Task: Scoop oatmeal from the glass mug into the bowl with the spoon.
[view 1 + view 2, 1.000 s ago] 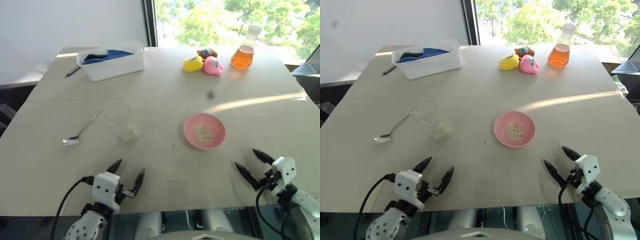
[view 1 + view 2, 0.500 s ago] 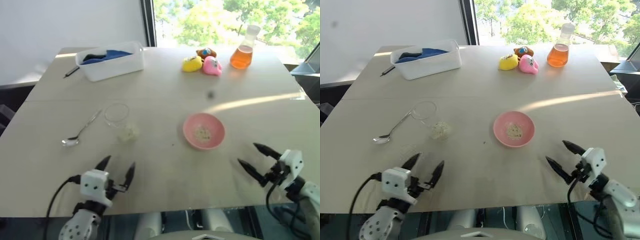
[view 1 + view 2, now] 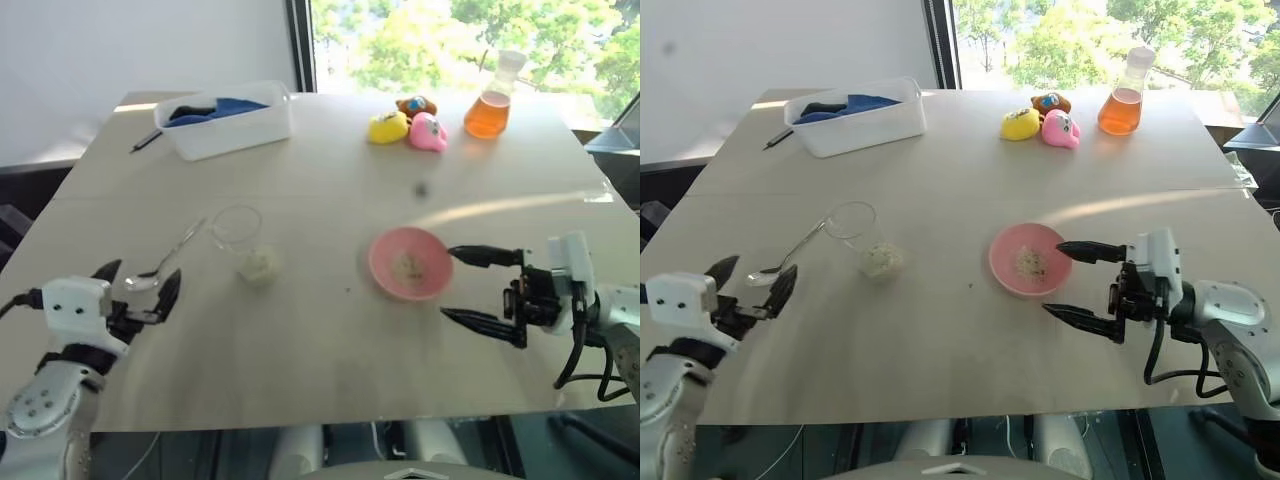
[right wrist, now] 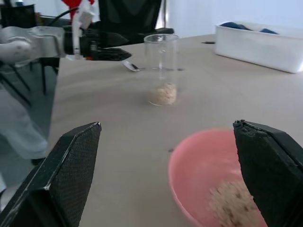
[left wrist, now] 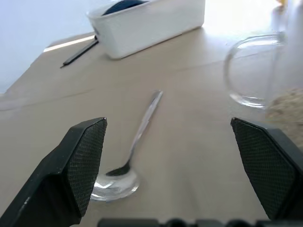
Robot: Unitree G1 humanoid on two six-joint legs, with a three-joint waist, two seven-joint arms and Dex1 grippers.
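I had the left gripper (image 5: 165,156) lined up on the spoon (image 5: 130,158), which lay flat on the worktop (image 3: 330,340) beside the glass mug (image 3: 243,243). Its fingers stood wide open, as did the right gripper's (image 3: 482,290) beside the bowl (image 3: 408,264). I judged pinching the thin handle mid-length was best.

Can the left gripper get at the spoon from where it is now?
Probably yes. The left gripper is open and faces the spoon, which lies flat on the table with nothing between them.
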